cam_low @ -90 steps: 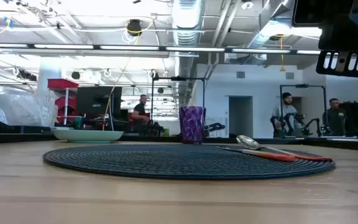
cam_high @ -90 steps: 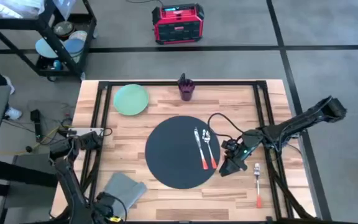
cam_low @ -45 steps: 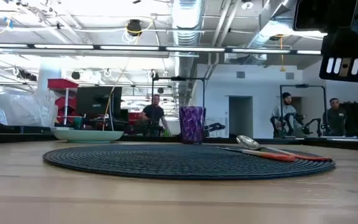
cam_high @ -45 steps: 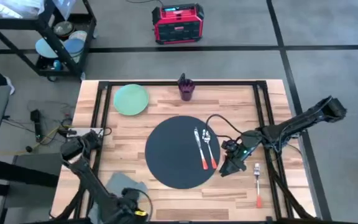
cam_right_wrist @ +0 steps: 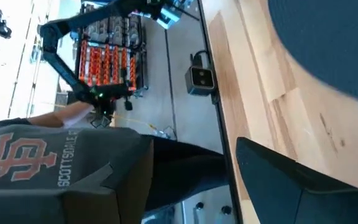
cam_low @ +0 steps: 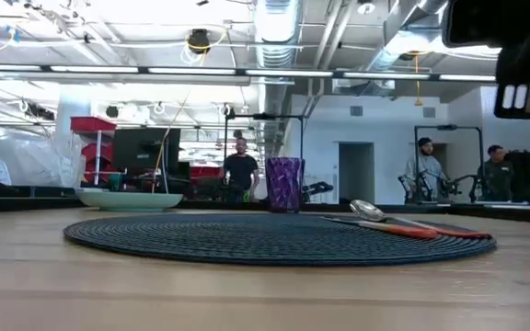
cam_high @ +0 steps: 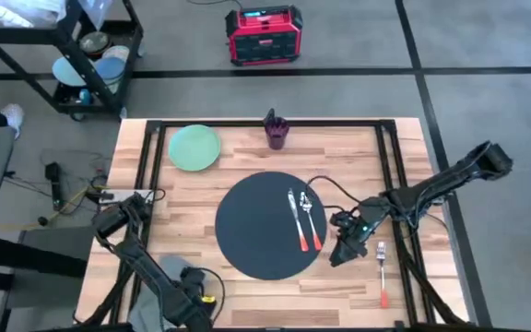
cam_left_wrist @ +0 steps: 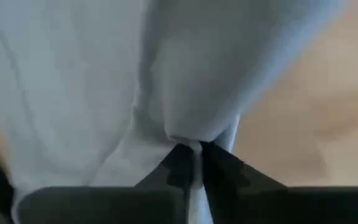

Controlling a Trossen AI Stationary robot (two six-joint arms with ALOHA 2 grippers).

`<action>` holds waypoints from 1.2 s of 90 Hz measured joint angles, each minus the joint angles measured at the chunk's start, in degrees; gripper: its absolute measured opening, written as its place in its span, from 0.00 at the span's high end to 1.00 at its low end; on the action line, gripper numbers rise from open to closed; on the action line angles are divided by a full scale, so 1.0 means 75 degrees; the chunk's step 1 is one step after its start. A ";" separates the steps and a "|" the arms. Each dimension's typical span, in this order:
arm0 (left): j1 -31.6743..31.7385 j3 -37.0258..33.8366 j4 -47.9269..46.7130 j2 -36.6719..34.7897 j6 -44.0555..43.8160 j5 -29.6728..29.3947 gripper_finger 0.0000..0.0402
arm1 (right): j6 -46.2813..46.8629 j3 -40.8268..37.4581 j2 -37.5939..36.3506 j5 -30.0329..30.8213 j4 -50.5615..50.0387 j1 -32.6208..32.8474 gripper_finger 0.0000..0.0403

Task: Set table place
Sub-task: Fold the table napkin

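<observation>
The round dark grey place mat (cam_high: 264,224) lies mid-table on the wooden table (cam_high: 247,171), with a red-handled knife (cam_high: 295,219) and spoon (cam_high: 311,221) on its right part. A red-handled fork (cam_high: 382,273) lies on the wood to the mat's right. My right gripper (cam_high: 340,251) hovers open between mat and fork, touching nothing. My left gripper (cam_left_wrist: 196,163) is at the near left corner, shut on the grey napkin (cam_high: 175,274). A pale green plate (cam_high: 194,147) and a purple cup (cam_high: 276,131) stand at the far edge. My left gripper pinches a raised fold of the napkin (cam_left_wrist: 194,138) between its two fingertips (cam_left_wrist: 179,167). The cloth gathers into creases that run toward the pinch. Several layers or one, I cannot tell. Whether the napkin is clear of the table does not show.
The black rail frame (cam_high: 390,175) runs along the table's sides. A black cart (cam_high: 90,55) and a red box (cam_high: 264,35) stand on the floor beyond the far edge. A person's printed shirt (cam_right_wrist: 48,168) shows at the near side. Bare wood lies left of the mat.
My left gripper has swung along the near edge toward the table's right and now stands over the napkin, which shows smaller and more bunched than before. My right gripper has shifted slightly toward the near edge, beside the fork.
</observation>
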 joint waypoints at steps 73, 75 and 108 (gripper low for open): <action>0.3099 -0.0183 -0.0140 -0.1135 0.2627 -0.2574 0.98 | 0.0005 -0.0003 0.0000 0.0241 -0.0238 0.0869 0.47; 0.3084 -0.0178 -0.0128 -0.1292 0.2628 -0.2565 0.98 | 0.0002 -0.0003 0.0000 0.0273 -0.0298 0.0914 0.47; 0.2993 -0.0172 -0.1561 -0.2932 0.2727 -0.3188 0.98 | 0.0017 -0.0006 0.0000 0.0461 -0.0987 0.1214 0.47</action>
